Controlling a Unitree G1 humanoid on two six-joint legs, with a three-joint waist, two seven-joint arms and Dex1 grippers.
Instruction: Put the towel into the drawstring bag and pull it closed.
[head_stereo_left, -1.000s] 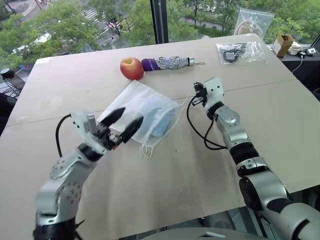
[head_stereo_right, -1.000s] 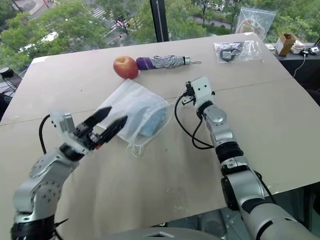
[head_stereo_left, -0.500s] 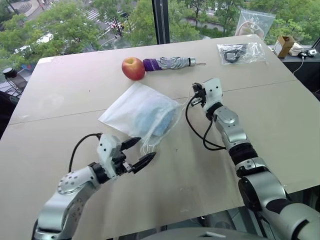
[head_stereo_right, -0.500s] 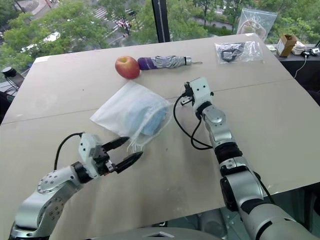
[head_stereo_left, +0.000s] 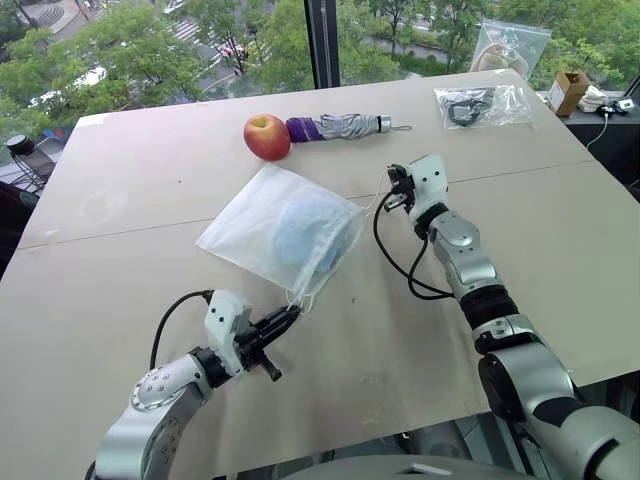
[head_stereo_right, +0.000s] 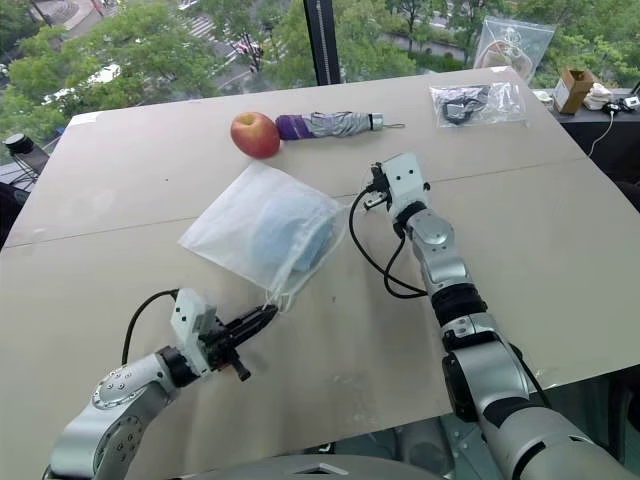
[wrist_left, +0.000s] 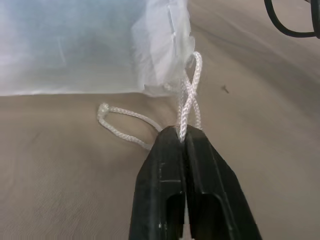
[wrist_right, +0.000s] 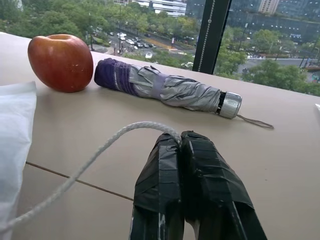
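Tabletop (head_stereo_left: 150, 160) | left tool (wrist_left: 182, 135) clamped on bag's cord loop (wrist_left: 190, 90) | right tool (wrist_right: 180, 137) pinching other cord (wrist_right: 100, 150)

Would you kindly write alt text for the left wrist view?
The left pincer is shut on a white cord loop of the drawstring bag, which lies on the tan table. A second cord loop lies slack beside it.

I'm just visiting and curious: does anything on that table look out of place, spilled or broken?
Nothing stands out. The drawstring bag lies askew with the towel inside, but only because each gripper, left gripper and right gripper, pinches a cord. The apple and umbrella lie undisturbed.
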